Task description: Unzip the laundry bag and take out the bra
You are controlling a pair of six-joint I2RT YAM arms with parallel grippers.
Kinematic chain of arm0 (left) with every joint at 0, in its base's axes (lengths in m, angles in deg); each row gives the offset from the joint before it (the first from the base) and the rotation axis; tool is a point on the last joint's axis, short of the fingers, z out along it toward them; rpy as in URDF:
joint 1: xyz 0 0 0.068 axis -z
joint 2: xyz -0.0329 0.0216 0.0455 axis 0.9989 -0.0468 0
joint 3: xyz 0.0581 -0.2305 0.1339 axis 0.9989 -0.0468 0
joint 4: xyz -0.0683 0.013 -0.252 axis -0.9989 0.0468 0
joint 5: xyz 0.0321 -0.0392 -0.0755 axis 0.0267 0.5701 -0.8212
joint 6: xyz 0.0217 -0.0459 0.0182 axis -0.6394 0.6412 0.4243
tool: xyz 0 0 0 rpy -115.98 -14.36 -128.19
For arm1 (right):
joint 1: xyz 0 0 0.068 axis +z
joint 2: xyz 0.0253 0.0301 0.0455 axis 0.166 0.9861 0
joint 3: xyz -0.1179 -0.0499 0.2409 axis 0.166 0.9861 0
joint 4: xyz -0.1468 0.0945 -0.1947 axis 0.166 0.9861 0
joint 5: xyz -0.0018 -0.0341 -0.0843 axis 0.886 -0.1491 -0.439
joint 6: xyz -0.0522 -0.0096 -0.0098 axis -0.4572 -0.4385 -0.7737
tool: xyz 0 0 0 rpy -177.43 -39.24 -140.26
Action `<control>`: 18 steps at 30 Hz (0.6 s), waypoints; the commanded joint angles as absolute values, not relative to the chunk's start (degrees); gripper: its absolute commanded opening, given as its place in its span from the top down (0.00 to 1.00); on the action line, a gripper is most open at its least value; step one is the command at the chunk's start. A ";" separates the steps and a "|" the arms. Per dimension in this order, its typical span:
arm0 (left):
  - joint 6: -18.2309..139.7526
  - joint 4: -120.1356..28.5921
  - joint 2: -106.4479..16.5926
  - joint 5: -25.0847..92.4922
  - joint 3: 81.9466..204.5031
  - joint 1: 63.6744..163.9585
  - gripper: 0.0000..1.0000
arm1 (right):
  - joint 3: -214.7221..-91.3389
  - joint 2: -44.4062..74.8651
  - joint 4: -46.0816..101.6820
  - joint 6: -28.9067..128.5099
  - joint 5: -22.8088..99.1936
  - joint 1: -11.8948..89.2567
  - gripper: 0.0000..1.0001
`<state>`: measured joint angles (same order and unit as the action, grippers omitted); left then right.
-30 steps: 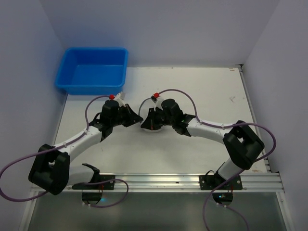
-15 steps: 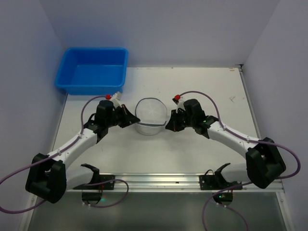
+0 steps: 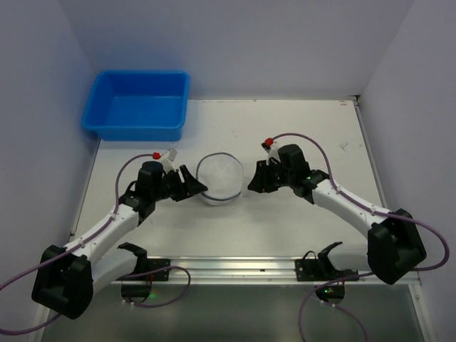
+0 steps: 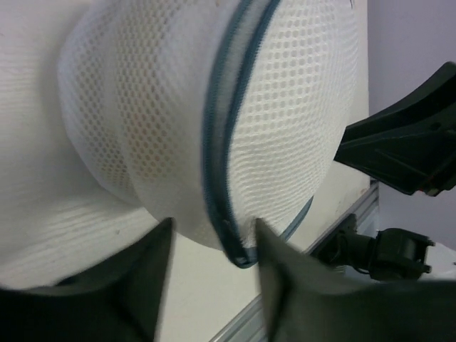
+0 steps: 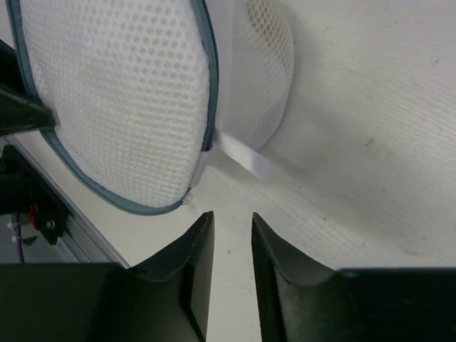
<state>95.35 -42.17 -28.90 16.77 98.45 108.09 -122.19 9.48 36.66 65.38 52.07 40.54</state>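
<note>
The laundry bag [image 3: 220, 178], a small round white mesh drum with a dark teal zipper line [image 4: 217, 142] round its rim, rests on the table between both arms. My left gripper [image 3: 196, 187] stands open at the bag's left side; in the left wrist view its gripper [image 4: 214, 239] has the rim's low end between the spread tips. My right gripper [image 3: 253, 182] sits just right of the bag, narrowly open over bare table [image 5: 231, 217], holding nothing. A white strap [image 5: 242, 157] sticks out from the bag [image 5: 121, 107]. The bra is hidden; only a faint tan tint shows through the mesh.
A blue plastic tub [image 3: 137, 103] stands at the back left corner. An aluminium rail [image 3: 271, 267] runs along the near edge by the arm bases. White walls close the table on the left, back and right.
Both grippers were shut together at the bag a second ago. They have opened and drawn apart, left arm back to the left, right arm to the right, leaving the bag uncovered on the table.
</note>
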 commanded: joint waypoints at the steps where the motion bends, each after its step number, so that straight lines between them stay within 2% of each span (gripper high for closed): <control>1: 95.67 -41.04 -25.17 20.07 98.83 107.44 0.34 | -124.33 3.51 37.75 66.45 47.17 40.14 0.66; 4: 96.64 -40.07 -23.75 23.77 99.18 107.18 0.20 | -124.68 -0.01 37.49 68.03 46.72 40.23 0.62; 8: 96.91 -39.63 -22.96 24.21 100.58 106.83 0.19 | -125.38 -1.43 33.37 70.40 46.64 41.54 0.58; 18: 94.62 -36.38 -22.78 26.67 103.57 105.86 0.21 | -126.00 10.87 22.55 76.29 46.91 42.51 0.57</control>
<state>96.03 -37.95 -23.50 24.73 100.97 106.63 -124.42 8.08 27.76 73.49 47.98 42.28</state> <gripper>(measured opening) 0.797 0.429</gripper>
